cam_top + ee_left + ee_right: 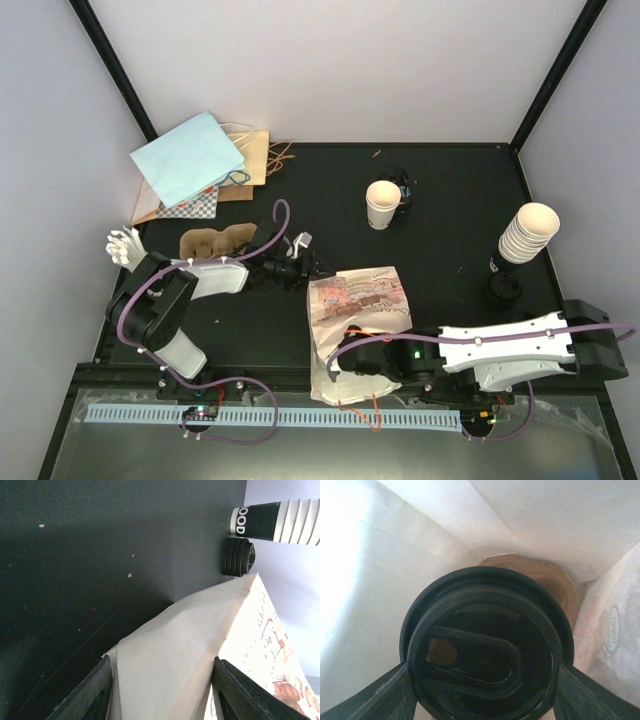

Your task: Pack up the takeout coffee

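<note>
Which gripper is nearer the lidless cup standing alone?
Left. The left gripper sits at the bag's far left corner, near-left of the lidless cup; the right gripper is farther away, inside the bag.

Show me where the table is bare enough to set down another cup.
Widest bare patch: between the open cup and the cup stack. Another lies between the brown bags and that cup. Crowded: the far-left corner with the pulp tray, and the printed bag, where the right tool holds a lidded cup.
</note>
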